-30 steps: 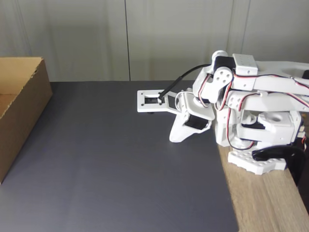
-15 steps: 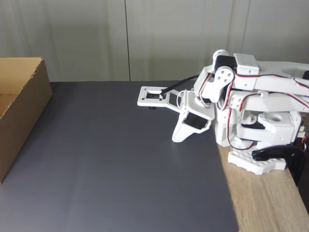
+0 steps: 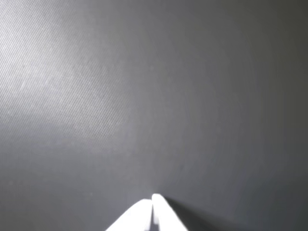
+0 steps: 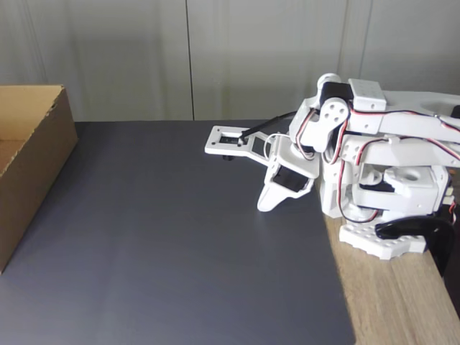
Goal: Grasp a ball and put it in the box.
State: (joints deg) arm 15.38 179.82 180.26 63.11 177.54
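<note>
On the right side of the fixed view my arm (image 4: 374, 151) is folded low over its base, which sits on the bare wooden edge of the desk (image 4: 392, 302). My gripper (image 4: 264, 205) points down and to the left, its white tip just above the dark grey mat (image 4: 165, 244) that covers most of the desk. From my wrist view the gripper (image 3: 153, 199) comes in at the bottom edge, and the two white fingertips (image 3: 163, 211) are pressed together with only a thin seam between them, holding nothing. Ahead of them lies plain mat (image 3: 144, 96), finely textured, with a pale sheen of light toward the upper left. At the far left of the fixed view stands the box (image 4: 32, 165), brown cardboard with upright walls and an open top, well apart from my gripper across the mat. I cannot see the ball, so I cannot tell where it is. Behind the desk is a plain pale wall (image 4: 144, 57) with vertical seams.
</note>
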